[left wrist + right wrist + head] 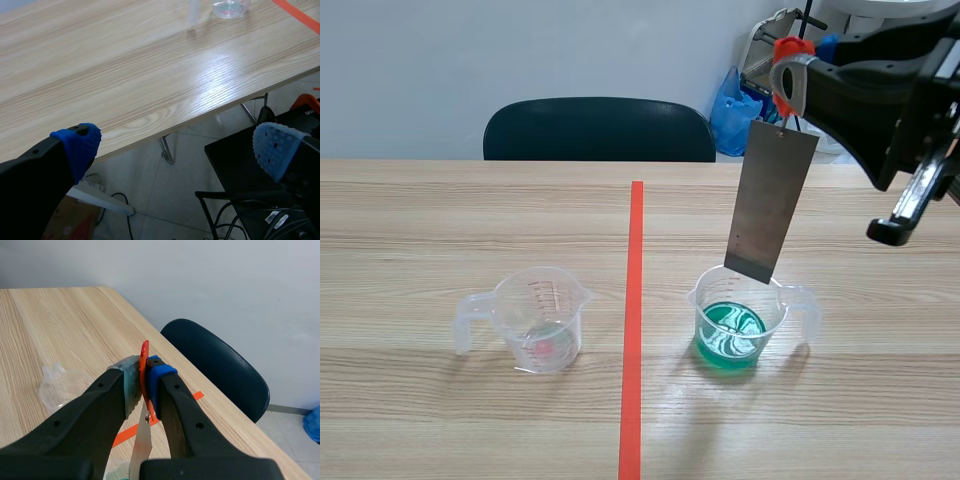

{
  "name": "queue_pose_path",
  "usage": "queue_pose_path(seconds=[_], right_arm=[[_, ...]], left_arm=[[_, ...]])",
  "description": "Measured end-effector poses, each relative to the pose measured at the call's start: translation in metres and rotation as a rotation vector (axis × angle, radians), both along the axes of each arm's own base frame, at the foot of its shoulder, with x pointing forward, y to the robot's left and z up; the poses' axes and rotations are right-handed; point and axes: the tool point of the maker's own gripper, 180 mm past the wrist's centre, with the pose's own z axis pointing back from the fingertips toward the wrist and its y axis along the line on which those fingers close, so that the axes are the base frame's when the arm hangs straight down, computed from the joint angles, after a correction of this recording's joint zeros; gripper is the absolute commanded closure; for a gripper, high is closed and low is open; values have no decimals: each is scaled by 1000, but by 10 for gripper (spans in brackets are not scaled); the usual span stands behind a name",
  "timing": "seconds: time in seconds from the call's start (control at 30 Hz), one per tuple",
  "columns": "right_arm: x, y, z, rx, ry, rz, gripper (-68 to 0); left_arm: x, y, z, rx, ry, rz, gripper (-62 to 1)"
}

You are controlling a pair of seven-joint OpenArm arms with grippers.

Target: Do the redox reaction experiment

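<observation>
Wooden table [420,220] bears a beaker [765,312] of green liquid, the metal strip [772,200] hanging at its rim, clamped in the right gripper [144,372], left gripper [176,146] spread empty; a swinging strip could tip the beaker.

Pretty plain room: pale wall [470,50], a dark chair [598,128] tucked behind the light wood table [410,210], blue plastic bag [732,108] beside it, grey tiled floor [165,195] underneath.
</observation>
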Motion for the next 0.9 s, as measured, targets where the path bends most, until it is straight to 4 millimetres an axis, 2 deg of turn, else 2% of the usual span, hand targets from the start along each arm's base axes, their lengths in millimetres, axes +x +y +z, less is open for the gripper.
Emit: queue_pose_path(seconds=[0.3, 0.4, 0.43, 0.5, 0.6, 0.67, 0.7, 0.77, 0.9], right_arm=[[0, 0, 0, 0, 0, 0, -6], [0, 0, 0, -1, 0, 0, -6], [0, 0, 0, -1, 0, 0, -6], [0, 0, 0, -1, 0, 0, -6], [0, 0, 0, -2, 1, -1, -6], [0, 0, -1, -4, 3, -1, -6], [0, 0, -1, -3, 3, -1, -6], [0, 0, -1, -4, 3, -1, -6], [0, 0, -1, -4, 2, -1, -6]], left_arm=[[3, -2, 9, -17, -49, -10, -623], [8, 1, 17, -29, -94, -4, -623], [10, 2, 19, -30, -103, -4, -604], [17, 8, 23, -35, -120, 1, -458], [35, 12, 22, -42, -135, -34, -181], [51, 14, 16, -43, -126, -63, -53], [58, 13, 14, -48, -120, -91, -27], [73, 10, 6, -55, -88, -152, -27], [106, -6, -1, -230, -9, -245, -27]])
